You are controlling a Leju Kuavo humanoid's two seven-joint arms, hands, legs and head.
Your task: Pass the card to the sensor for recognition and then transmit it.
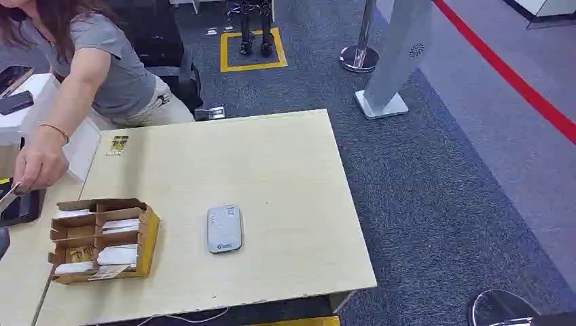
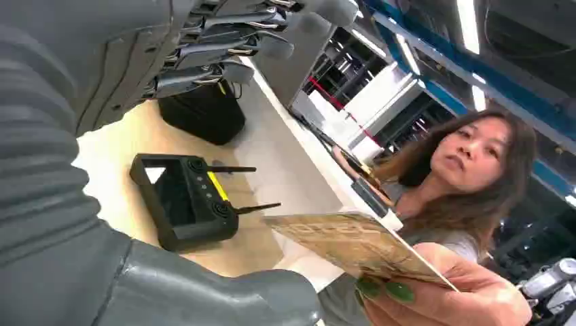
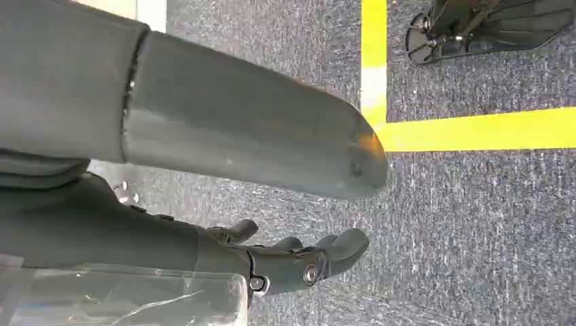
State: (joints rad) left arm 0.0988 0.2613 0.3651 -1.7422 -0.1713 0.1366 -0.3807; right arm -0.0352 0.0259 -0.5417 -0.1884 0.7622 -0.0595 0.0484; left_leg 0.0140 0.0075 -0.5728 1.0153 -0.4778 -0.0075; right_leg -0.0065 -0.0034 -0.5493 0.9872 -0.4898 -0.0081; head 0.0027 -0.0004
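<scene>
**Card held by person at left robot hand; sensor lying on surface**

Left robot hand (image 2: 224,47): fingers spread apart, holding nothing; thick grey thumb below, dark fingers above. Just beyond the thumb, a person's hand (image 2: 448,292) pinches the card (image 2: 346,241) at one corner. Card is thin, flat, tan-yellow with a faint printed pattern; writing not legible. It is tilted, not touching the robot hand.

Right robot hand (image 3: 299,261): fingers loosely apart, holding nothing, over grey carpet with yellow floor tape (image 3: 469,129).

On the pale wooden surface (image 1: 285,170), nearest: a cardboard divider box (image 1: 102,238) with white cards in its compartments. Beside it, apart, the sensor (image 1: 225,229): grey, rounded rectangle, lying flat, with a small label too small to read. Farther back, a small yellow sticker (image 1: 117,145), text unreadable. A black handheld controller (image 2: 183,200) with two antennas lies on the surface.
</scene>
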